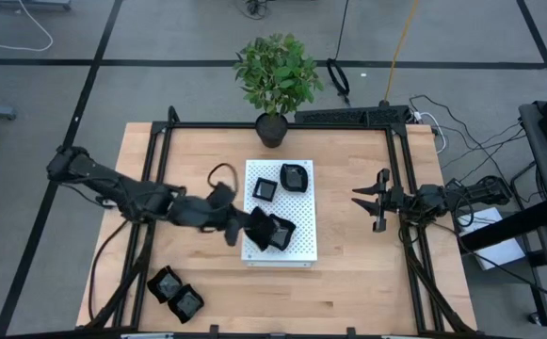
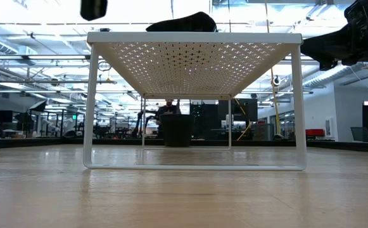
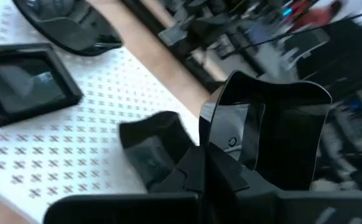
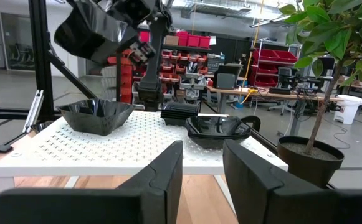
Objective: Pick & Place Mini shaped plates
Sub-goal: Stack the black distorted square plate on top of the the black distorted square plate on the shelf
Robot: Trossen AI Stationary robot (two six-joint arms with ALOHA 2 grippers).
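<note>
The held plate (image 3: 274, 134), a wavy-edged black dish, is raised clear above the white board (image 1: 301, 240), tilted, with the left gripper (image 1: 257, 226) pinching its rim between closed fingers over the board's near-left part. On the board lie a wavy plate (image 4: 95, 116) below the held one, a small square plate (image 1: 265, 188) and a rounded plate (image 1: 295, 176) at the far end; two more plates (image 1: 175, 293) sit on the table (image 1: 348, 282) near its front-left corner. The right gripper (image 1: 369, 201) hovers right of the board, well apart, fingers spread, and a potted plant (image 1: 275, 80) stands behind the board.
</note>
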